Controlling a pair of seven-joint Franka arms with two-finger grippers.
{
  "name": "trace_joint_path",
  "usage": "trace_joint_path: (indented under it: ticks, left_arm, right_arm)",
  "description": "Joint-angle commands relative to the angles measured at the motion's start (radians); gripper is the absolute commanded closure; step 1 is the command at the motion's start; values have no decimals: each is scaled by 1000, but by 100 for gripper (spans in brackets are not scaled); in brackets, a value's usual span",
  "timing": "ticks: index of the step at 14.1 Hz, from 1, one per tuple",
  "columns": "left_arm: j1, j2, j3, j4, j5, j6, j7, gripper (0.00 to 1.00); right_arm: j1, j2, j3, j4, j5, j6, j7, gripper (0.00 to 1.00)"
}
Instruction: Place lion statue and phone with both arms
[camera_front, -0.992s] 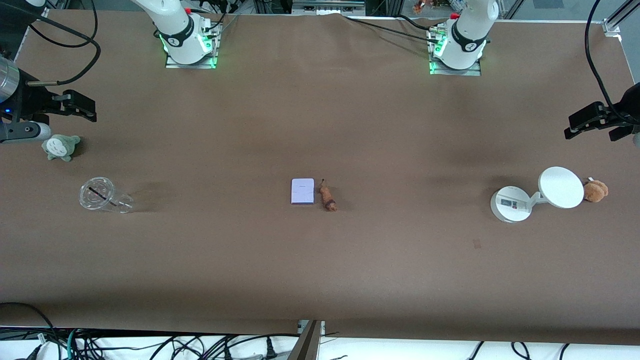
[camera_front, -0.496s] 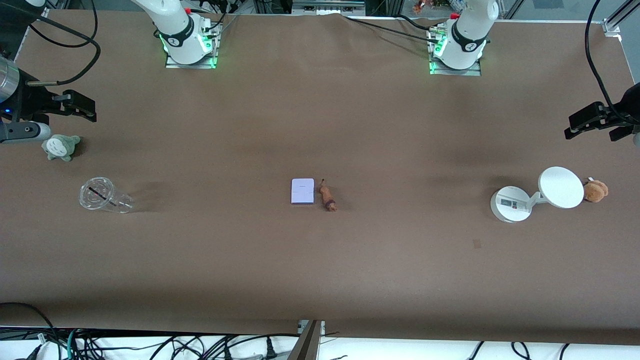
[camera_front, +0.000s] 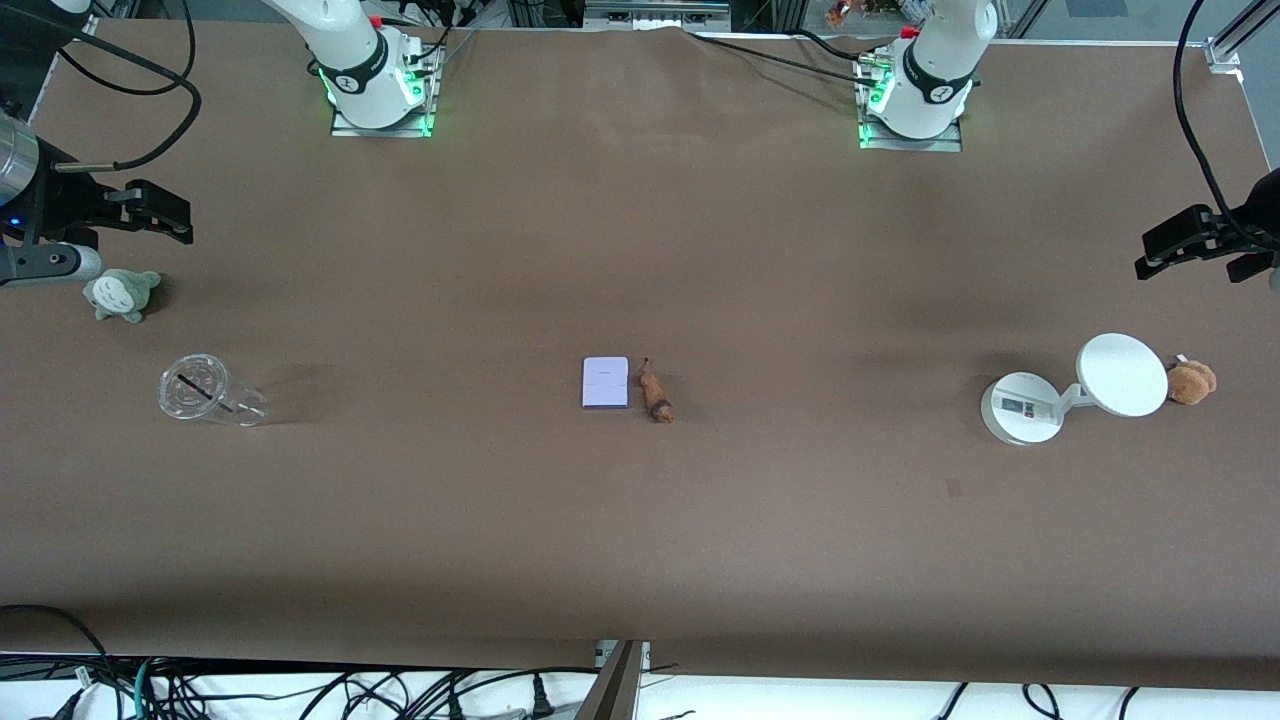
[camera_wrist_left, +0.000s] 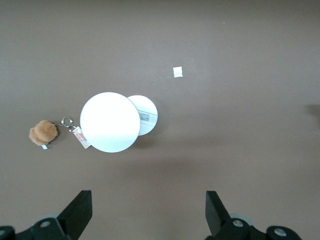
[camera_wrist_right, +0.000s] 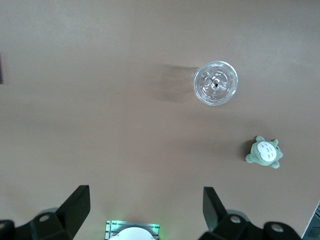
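We see the brown worktop (camera_front: 640, 520) spread wide, with both arms drawn back to its ends and waiting, which reads to us as the placing not having begun. The right pincer (camera_front: 150, 213) hangs high over the right arm's end, its fingers spread apart and holding nothing in its wrist view; the left pincer (camera_front: 1190, 243) hangs over the left arm's end, likewise open and empty. Below the left pincer stands the white stand (camera_front: 1025, 405) with its disc, and just beside that disc lies a brown plush toy (camera_front: 1192, 382). Toward the right arm's end a clear cup (camera_front: 200, 390) stands, nearer to the front camera than a grey-green plush (camera_front: 120, 294). At the middle of the worktop the phone (camera_front: 605, 382) lies flat, face up, and the lion statue (camera_front: 655, 392) lies on its side just beside it, toward the left arm's end. We judge the two were set there as a pair, within either arm's reach.
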Motion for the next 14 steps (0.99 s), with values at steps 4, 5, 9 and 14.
trace_joint_path:
  ticks: [4,5,9,14]
  left_arm:
    - [1,54,1,12,9,14,-3,0]
    - [1,56,-1,11,6,12,-13,0]
    - [-2,19,-31,-69,-32,-14,-37,0]
    - [-99,130,-87,-6,-43,-52,-197,0]
  right_arm:
    - [-3,8,1,13,-11,-2,-3,0]
    - [-3,12,1,13,-11,-2,-3,0]
    - [-3,15,1,13,-11,-2,-2,0]
    - [-5,17,0,13,-8,1,-3,0]
